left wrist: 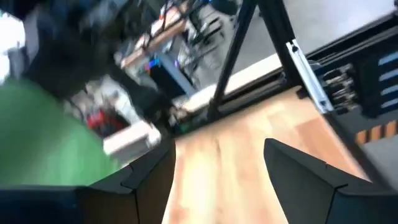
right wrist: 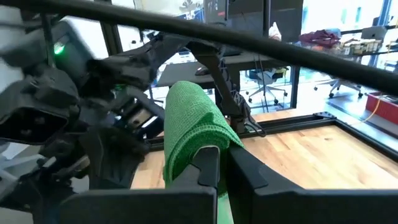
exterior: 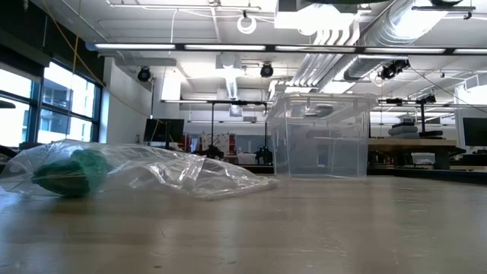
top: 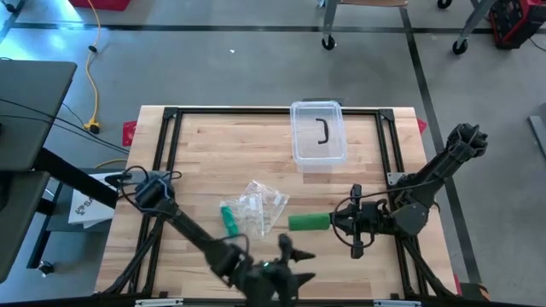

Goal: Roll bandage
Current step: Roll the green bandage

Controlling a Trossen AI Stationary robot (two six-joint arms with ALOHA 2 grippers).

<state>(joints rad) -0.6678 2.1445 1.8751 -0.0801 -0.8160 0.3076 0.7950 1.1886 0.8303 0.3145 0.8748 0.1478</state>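
Right pincer (top: 334, 223): I've got it reaching left, high over the bench (top: 213, 145), clamped on one green bandage roll (top: 308, 223).
Left pincer (top: 299, 256): fingers apart, empty, at the near edge.
Count: two green rolls, the second (top: 229, 220) bagged.

An overhead camera looks straight down on the whole table (top: 196, 162); a table-height camera faces level across it into the room. Both show the clear bin (top: 318, 132) and plastic bag (exterior: 152, 171). Wrist cameras peer close past their fingers.
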